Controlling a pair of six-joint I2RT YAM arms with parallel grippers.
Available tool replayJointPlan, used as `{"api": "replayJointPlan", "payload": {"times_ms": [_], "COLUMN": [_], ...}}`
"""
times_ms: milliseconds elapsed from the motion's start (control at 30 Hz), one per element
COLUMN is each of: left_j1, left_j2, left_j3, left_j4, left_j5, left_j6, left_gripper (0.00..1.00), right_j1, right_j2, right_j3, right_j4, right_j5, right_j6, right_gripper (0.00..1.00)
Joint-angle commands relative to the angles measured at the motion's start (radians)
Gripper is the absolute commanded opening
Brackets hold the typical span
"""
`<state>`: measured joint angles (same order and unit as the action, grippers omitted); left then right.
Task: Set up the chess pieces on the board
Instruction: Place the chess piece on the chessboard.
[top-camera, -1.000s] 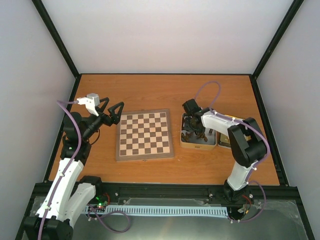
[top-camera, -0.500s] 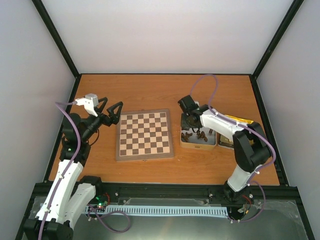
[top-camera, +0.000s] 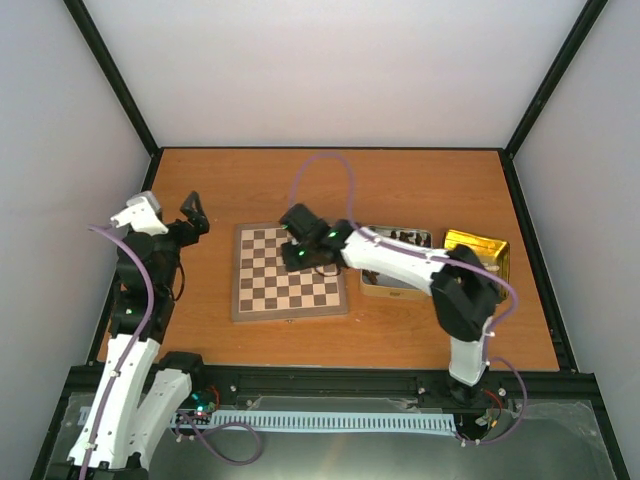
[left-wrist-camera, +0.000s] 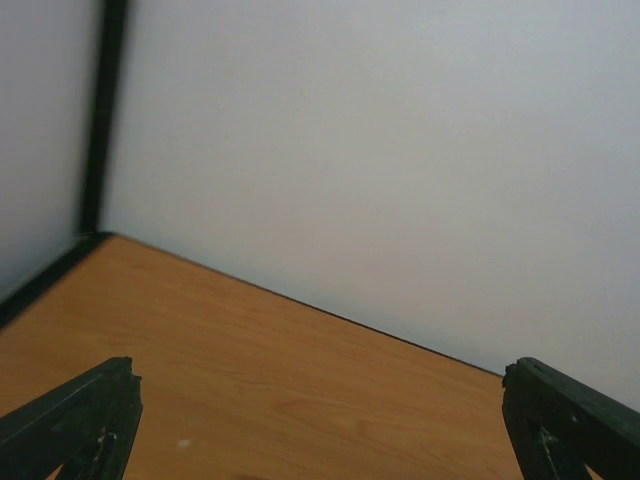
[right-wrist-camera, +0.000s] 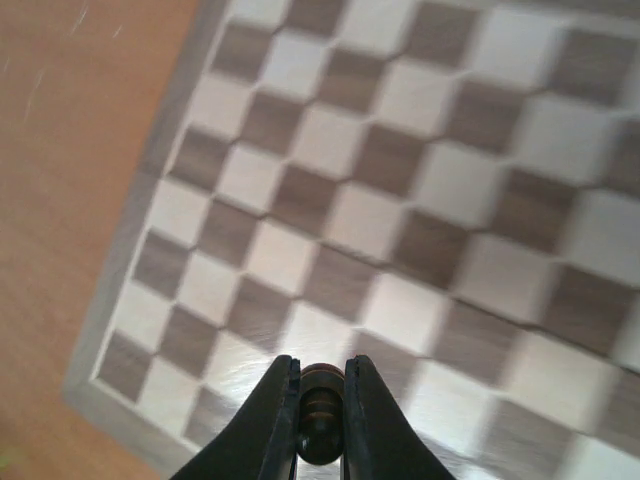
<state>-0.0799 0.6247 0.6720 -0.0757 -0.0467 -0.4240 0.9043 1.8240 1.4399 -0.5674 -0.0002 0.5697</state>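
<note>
An orange-brown wooden worktop (top-camera: 400, 185) forms the floor of a booth with plain white walls (top-camera: 330, 70) and black posts (top-camera: 110, 75) running up the corners. The board (top-camera: 270, 290) lies flat a little left of centre in the overhead view, and its squares look bare as far as I can see.

The right claw (right-wrist-camera: 320, 372) hangs over the upper right part of the board in that view. Its fingers are clamped on a dark brown chess piece (right-wrist-camera: 320, 410) at the bottom of the wrist view, with the squares spread out beneath it.

The left claw (left-wrist-camera: 320, 430) sits at the left side of the worktop, well apart from the board. Its fingers are spread wide with nothing between them.

Just right of the board a silver tin (top-camera: 395, 288) holds more dark pieces (top-camera: 402, 238). The right arm (top-camera: 400, 262) partly covers them and I can't count them. A gold tin (top-camera: 478, 250) lies further right. The wrist view is blurred, so I can't tell what kind of piece is held.
</note>
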Motion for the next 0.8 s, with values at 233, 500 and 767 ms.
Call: {"api": "replayJointPlan", "payload": {"times_ms": [233,500,767], "left_j1": [0.009,0.011,0.01], "left_j2": [-0.035,-0.042,-0.046], "left_j3": [0.061,0.06,0.052], "left_j4": [-0.153,-0.149,-0.147], "left_j5": [-0.386,-0.381,-0.371], "left_j6": [-0.085,-0.084,-0.088], "left_gripper": [1.0,1.0,1.0], "right_j1": [0.215,0.237,0.244], "right_j2": [0.289,0.404,0.433], "right_j3": [0.297,0.403,0.422], "right_j4": [0.012,-0.048,-0.087], "right_j5": [-0.06,-0.057,-0.039], "right_j6": [-0.047,-0.047,-0.053], "right_gripper": [0.09,0.1,0.12]}}
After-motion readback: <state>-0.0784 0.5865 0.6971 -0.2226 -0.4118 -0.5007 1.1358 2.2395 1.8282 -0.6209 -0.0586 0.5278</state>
